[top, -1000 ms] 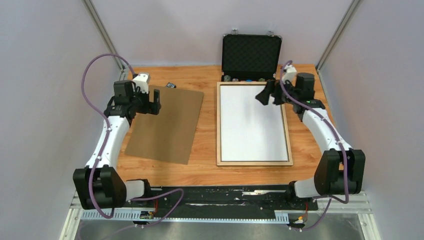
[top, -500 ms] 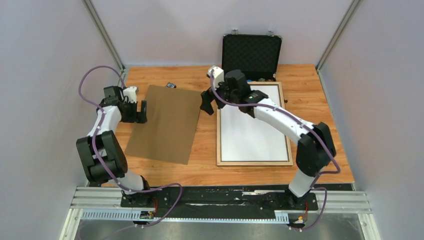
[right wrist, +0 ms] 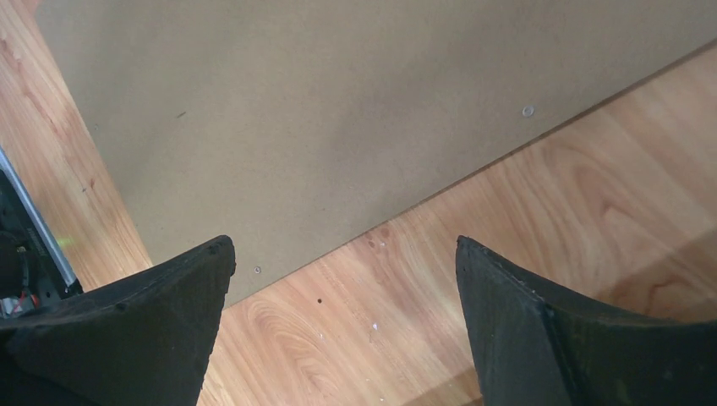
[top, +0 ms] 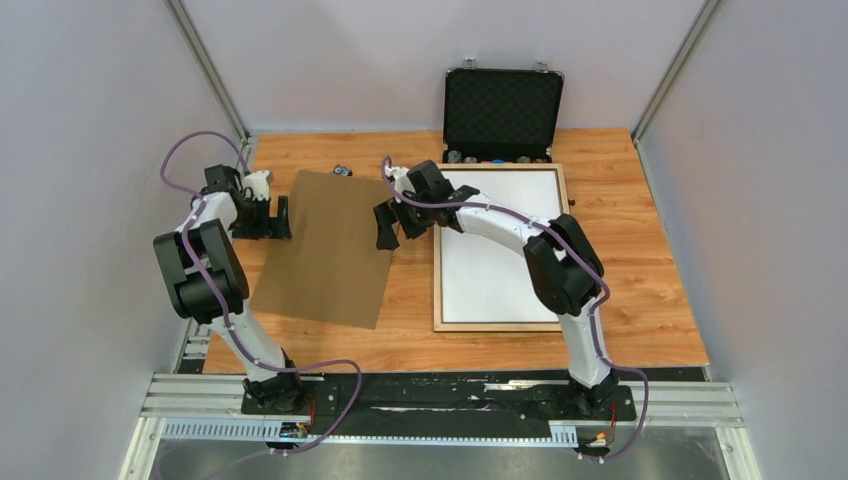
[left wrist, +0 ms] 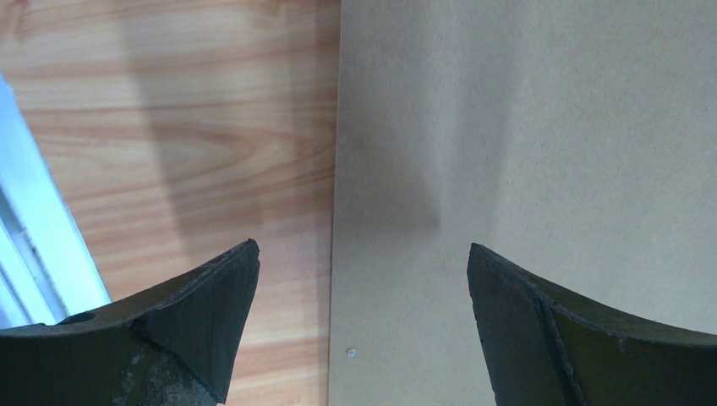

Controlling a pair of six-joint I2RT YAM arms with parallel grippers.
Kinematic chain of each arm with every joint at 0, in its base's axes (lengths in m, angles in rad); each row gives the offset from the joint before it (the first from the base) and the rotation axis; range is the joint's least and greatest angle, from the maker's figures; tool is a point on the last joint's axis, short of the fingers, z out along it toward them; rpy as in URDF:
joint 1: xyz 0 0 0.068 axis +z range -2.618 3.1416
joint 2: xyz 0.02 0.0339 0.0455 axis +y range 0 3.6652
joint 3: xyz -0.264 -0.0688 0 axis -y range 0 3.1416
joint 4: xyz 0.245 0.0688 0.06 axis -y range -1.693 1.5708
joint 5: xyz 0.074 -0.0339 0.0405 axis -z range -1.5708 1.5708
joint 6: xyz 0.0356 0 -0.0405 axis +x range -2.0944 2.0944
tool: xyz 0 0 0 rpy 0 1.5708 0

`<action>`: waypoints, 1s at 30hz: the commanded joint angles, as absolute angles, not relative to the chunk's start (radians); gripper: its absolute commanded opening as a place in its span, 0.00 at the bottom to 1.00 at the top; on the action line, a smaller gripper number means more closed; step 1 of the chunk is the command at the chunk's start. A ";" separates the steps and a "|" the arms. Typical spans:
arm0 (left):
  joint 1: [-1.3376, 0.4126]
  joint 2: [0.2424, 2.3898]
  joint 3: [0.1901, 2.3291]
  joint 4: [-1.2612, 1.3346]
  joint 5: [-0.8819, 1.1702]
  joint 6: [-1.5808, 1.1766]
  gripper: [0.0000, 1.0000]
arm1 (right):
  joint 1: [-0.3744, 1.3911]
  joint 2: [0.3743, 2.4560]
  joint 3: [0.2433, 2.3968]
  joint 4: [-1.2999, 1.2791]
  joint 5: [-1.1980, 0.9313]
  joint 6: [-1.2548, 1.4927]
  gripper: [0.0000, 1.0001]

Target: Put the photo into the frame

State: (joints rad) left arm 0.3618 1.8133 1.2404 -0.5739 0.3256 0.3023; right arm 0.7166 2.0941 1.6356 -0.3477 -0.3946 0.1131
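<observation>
The frame [top: 510, 326], with light wood rails, lies flat on the right half of the table. Inside it, the photo [top: 505, 250] lies with its plain white back up. My right gripper [top: 386, 228] [right wrist: 342, 245] is open to the left of the frame, above the table beside the right edge of the brown hardboard panel [top: 335, 245] [right wrist: 338, 110]. My left gripper [top: 284, 218] [left wrist: 363, 254] is open with its fingers astride the panel's [left wrist: 524, 152] left edge. Neither gripper holds anything.
An open black case [top: 503, 105] stands at the back, right behind the frame. A small dark object [top: 342, 171] lies at the panel's far edge. Grey walls close both sides, and a metal rail runs by the table's left edge [left wrist: 34, 245].
My right arm has swung left from the frame's far right corner, across the frame, to the panel's right edge. My left gripper drew back left to the panel's left edge.
</observation>
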 commanded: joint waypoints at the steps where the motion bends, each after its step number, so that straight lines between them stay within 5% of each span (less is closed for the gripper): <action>1: 0.369 1.867 1.300 -0.580 0.403 0.336 1.00 | 0.711 2.143 1.686 -0.349 -0.417 0.257 1.00; 30: 0.370 1.968 1.318 -0.713 0.695 0.427 1.00 | 0.661 2.329 1.778 -0.342 -0.662 0.447 0.97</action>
